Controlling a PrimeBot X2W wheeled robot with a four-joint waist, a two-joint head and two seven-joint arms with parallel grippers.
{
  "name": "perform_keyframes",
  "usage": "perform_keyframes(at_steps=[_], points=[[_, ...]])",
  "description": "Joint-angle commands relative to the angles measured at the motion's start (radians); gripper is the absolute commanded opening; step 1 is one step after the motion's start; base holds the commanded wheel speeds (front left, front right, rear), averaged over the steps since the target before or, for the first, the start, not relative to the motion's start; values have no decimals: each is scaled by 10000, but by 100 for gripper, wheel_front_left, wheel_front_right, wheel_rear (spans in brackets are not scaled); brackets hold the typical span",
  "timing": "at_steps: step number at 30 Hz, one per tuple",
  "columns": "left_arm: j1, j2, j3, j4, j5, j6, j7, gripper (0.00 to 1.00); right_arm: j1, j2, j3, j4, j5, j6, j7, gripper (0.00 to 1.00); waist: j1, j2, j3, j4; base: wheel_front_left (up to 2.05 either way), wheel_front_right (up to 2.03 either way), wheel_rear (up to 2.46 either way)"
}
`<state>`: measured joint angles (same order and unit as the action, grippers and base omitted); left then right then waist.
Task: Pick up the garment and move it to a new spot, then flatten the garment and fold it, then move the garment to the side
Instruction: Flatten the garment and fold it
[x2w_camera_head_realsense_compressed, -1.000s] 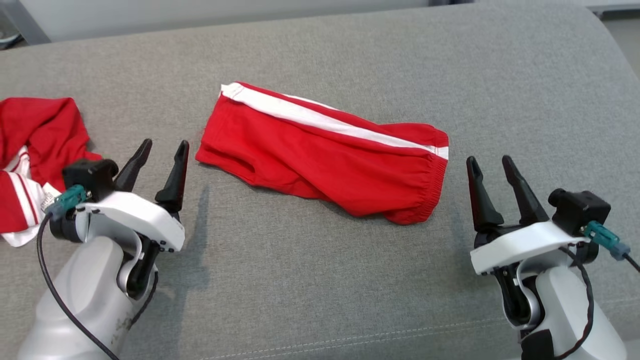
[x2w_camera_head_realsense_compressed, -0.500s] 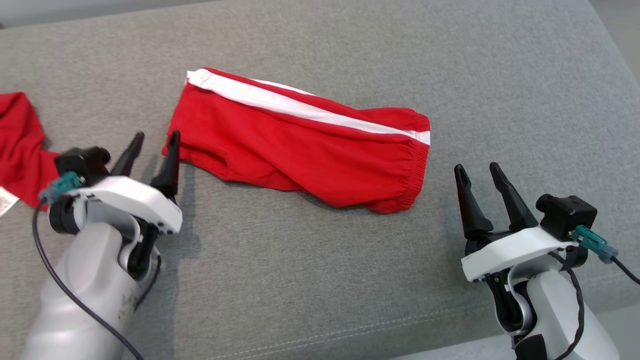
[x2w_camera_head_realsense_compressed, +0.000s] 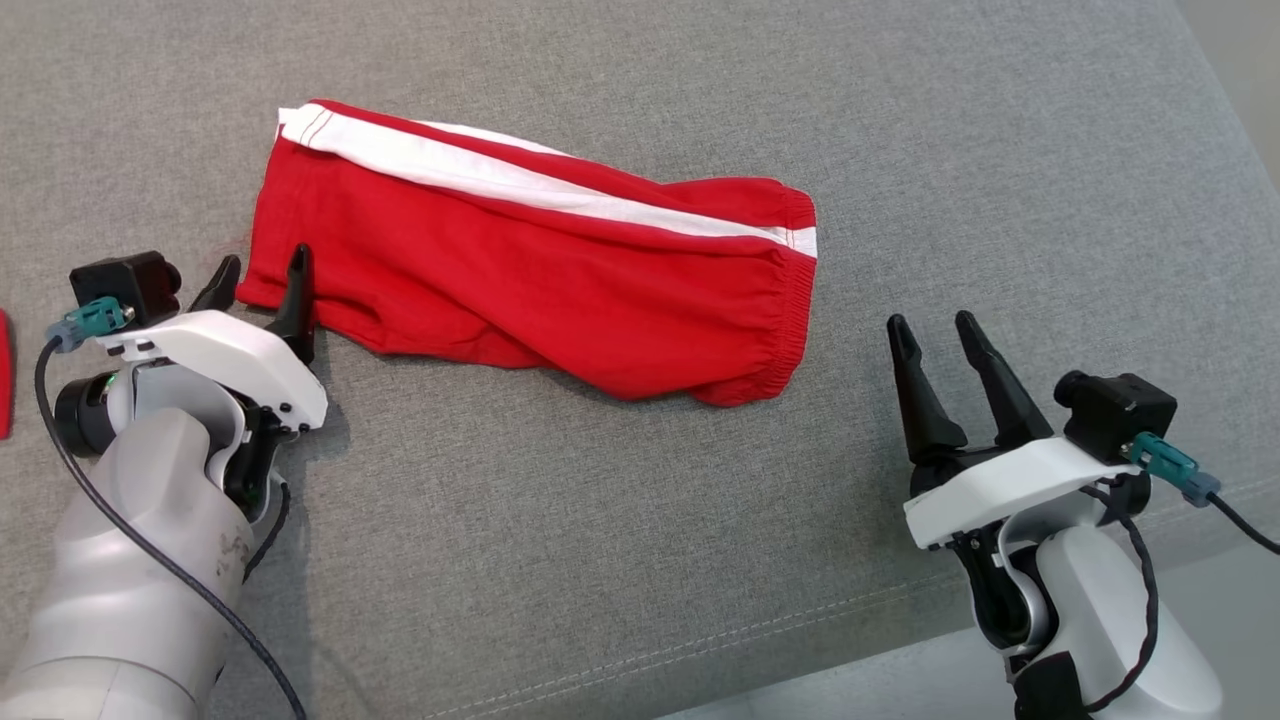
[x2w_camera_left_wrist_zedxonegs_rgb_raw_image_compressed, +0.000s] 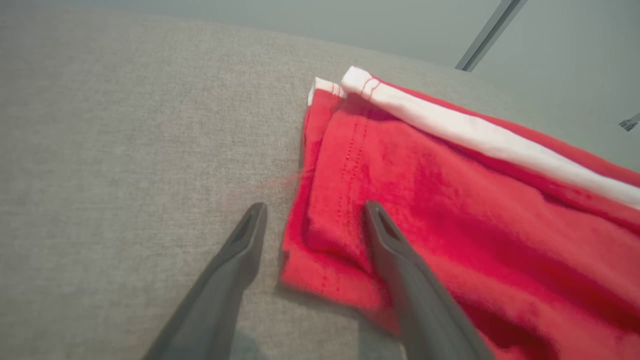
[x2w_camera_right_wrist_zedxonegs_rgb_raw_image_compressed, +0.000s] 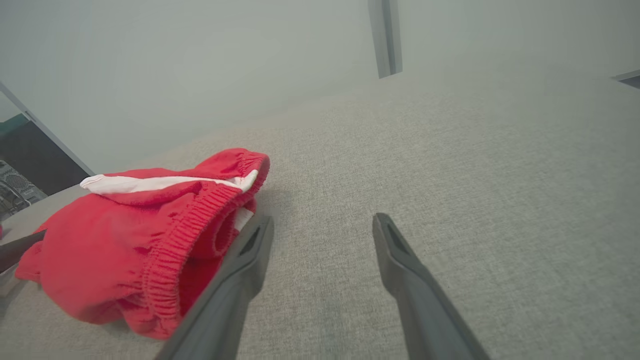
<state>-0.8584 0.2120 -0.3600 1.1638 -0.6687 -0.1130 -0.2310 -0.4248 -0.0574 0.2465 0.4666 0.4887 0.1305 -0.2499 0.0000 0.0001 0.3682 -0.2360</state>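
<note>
The garment (x2w_camera_head_realsense_compressed: 540, 270) is a pair of red shorts with a white side stripe, lying folded on the grey cushion (x2w_camera_head_realsense_compressed: 1000, 150). My left gripper (x2w_camera_head_realsense_compressed: 265, 258) is open at its lower left corner. In the left wrist view the hem edge of the garment (x2w_camera_left_wrist_zedxonegs_rgb_raw_image_compressed: 450, 210) lies between the fingers of the left gripper (x2w_camera_left_wrist_zedxonegs_rgb_raw_image_compressed: 315, 207), one finger over the red cloth, the other over bare cushion. My right gripper (x2w_camera_head_realsense_compressed: 931, 320) is open and holds nothing, to the right of the elastic waistband. The right wrist view shows the garment (x2w_camera_right_wrist_zedxonegs_rgb_raw_image_compressed: 125, 240) left of that gripper (x2w_camera_right_wrist_zedxonegs_rgb_raw_image_compressed: 324, 219).
A sliver of another red cloth (x2w_camera_head_realsense_compressed: 4, 370) shows at the left edge. The cushion's stitched front edge (x2w_camera_head_realsense_compressed: 700, 650) runs below both arms, with pale floor (x2w_camera_head_realsense_compressed: 880, 690) beyond it at the lower right. Bare cushion stretches right of and behind the garment.
The camera has turned, shifting the whole picture left. My left gripper has advanced until its fingers straddle the garment's lower left corner. Both grippers stay open.
</note>
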Motion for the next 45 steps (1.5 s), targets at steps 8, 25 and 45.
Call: perform_keyframes(at_steps=[8, 25, 45], points=[[-379, -39, 18, 464, -142, -86, 189, 0, -93, 69, 327, -154, 69, 2, -118, 100, 0, -1, -57, 236, 0, 0, 0], [832, -861, 511, -1058, -77, 73, -304, 0, 26, -32, 195, 108, 20, 2, -118, 100, 0, -1, -1053, 1579, 0, 0, 0], [3479, -1607, 915, -2759, 1098, 457, -307, 0, 279, -262, 21, 442, 31, 2, -118, 100, 0, -1, -1936, 2963, 0, 0, 0]])
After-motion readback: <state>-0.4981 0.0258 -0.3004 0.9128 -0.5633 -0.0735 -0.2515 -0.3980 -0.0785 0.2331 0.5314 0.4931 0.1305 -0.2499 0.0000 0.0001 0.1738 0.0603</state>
